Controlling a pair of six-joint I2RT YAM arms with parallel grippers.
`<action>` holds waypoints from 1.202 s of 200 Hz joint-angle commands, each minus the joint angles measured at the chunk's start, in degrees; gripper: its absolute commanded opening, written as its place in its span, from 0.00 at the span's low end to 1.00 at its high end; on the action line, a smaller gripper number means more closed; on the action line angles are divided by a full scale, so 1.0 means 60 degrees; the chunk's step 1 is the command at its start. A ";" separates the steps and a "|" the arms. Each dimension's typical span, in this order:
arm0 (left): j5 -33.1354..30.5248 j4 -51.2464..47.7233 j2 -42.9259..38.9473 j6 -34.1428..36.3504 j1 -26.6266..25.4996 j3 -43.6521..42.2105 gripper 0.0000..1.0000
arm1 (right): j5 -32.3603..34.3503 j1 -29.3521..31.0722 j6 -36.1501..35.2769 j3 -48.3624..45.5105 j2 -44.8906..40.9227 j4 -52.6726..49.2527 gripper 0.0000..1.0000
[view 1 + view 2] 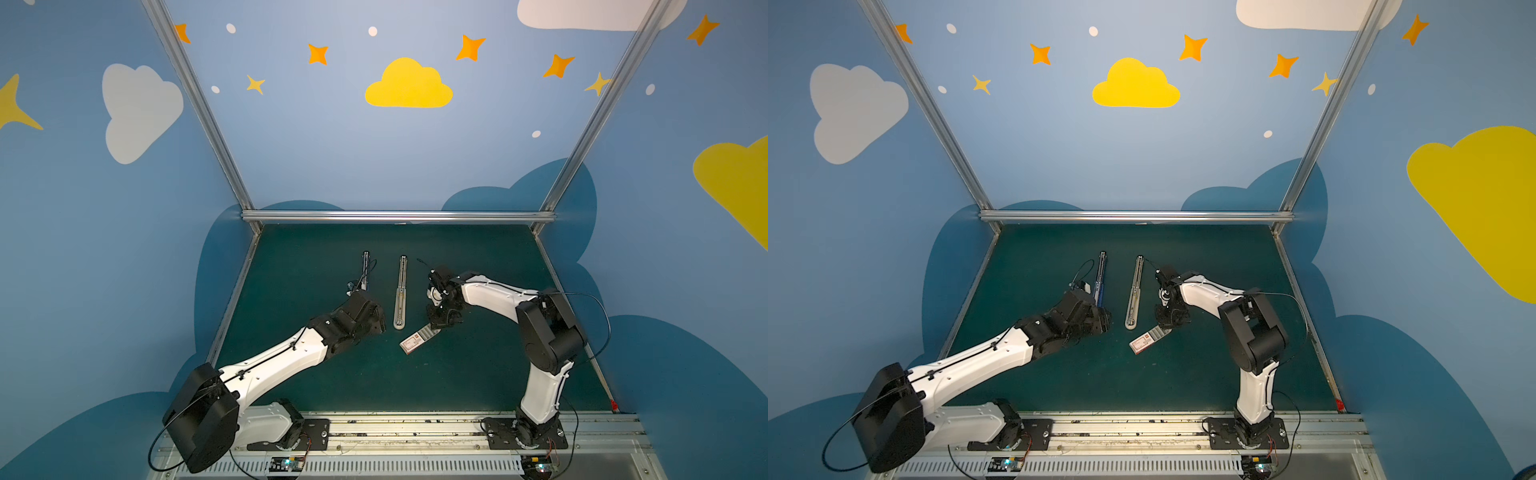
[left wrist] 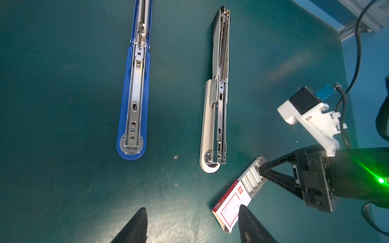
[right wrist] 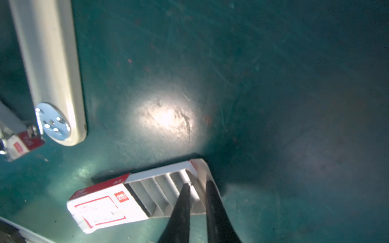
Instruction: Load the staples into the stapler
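Two staplers lie opened flat on the green mat: a blue stapler (image 1: 365, 270) (image 1: 1100, 278) (image 2: 134, 94) and, to its right, a white stapler (image 1: 401, 291) (image 1: 1133, 291) (image 2: 216, 115) (image 3: 48, 63). Just right of the white one's near end sits the white-and-red box (image 1: 411, 344) (image 1: 1142, 343) (image 2: 229, 206) (image 3: 99, 208), its tray slid out, showing rows of staples (image 2: 251, 177) (image 3: 155, 191). My right gripper (image 1: 436, 326) (image 1: 1165, 326) (image 3: 197, 185) points down into the tray's far end, nearly shut, with the last strip and the end wall between its fingers. My left gripper (image 2: 192, 210) (image 1: 374, 318) hovers open and empty beside the box.
An aluminium rail (image 1: 399, 216) and blue walls close the mat at the back and sides. The arms' base rail (image 1: 395, 432) runs along the front. Bare mat (image 1: 478, 374) lies in front of the box and right arm.
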 commanded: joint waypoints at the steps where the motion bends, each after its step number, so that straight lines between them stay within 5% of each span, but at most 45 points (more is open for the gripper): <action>1: -0.0004 0.0010 0.0052 -0.0031 0.0030 -0.0061 0.68 | 0.0352 0.0112 -0.0114 0.0222 0.0263 -0.0259 0.15; 95: 0.0343 0.0105 0.0472 -0.0054 0.0038 0.0208 0.68 | 0.0547 0.0295 -0.0120 -0.0105 -0.0170 -0.0374 0.04; 120: 0.0372 0.0102 0.0385 -0.0064 0.0027 0.0141 0.68 | 0.0587 0.0332 -0.0107 -0.0103 -0.0275 -0.0426 0.13; 240: 0.0377 0.0274 0.0073 -0.0225 0.0020 -0.0219 0.68 | 0.0912 0.0589 -0.0073 -0.0093 -0.0278 -0.0528 0.10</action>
